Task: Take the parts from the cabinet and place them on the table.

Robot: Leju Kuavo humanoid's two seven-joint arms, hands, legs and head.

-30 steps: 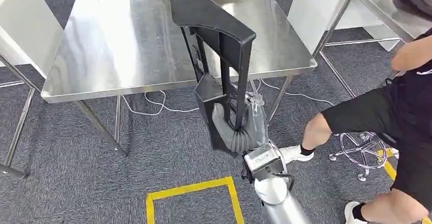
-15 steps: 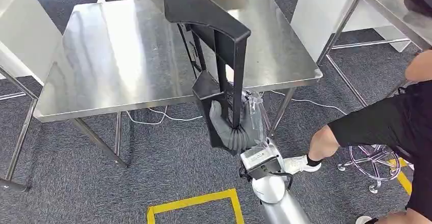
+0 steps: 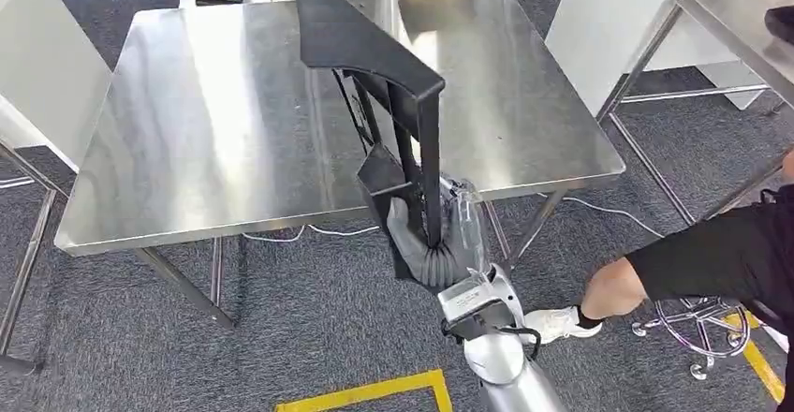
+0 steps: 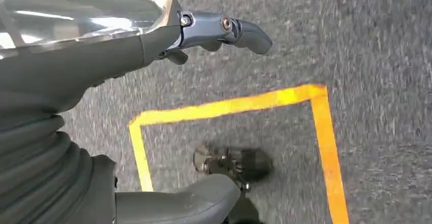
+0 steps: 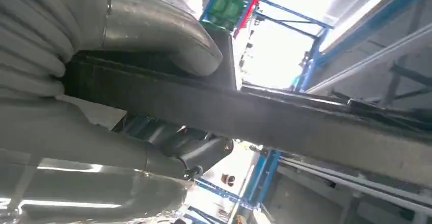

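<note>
A long black plastic part [image 3: 374, 56], a flat blade on a ribbed open frame, stands nearly upright and leans away over the front edge of the steel table [image 3: 206, 131]. My right hand [image 3: 426, 243] grips its lower end just in front of and below the table edge. In the right wrist view the hand [image 5: 102, 81] wraps a black bar of the part [image 5: 305, 127], thumb over the top. My left hand [image 4: 76, 107] hangs over grey carpet beside yellow floor tape [image 4: 229, 104]; its fingers are apart and hold nothing.
A seated person [image 3: 721, 253] on a wheeled stool [image 3: 698, 323] is close at the right, one leg stretched toward my arm. A second steel table [image 3: 740, 19] stands at the far right, a white panel [image 3: 37, 56] at the left. White cables [image 3: 281, 234] lie under the table.
The whole picture has shifted: the camera has come closer to the table. The black part stays in my right hand, its upper end now farther over the tabletop.
</note>
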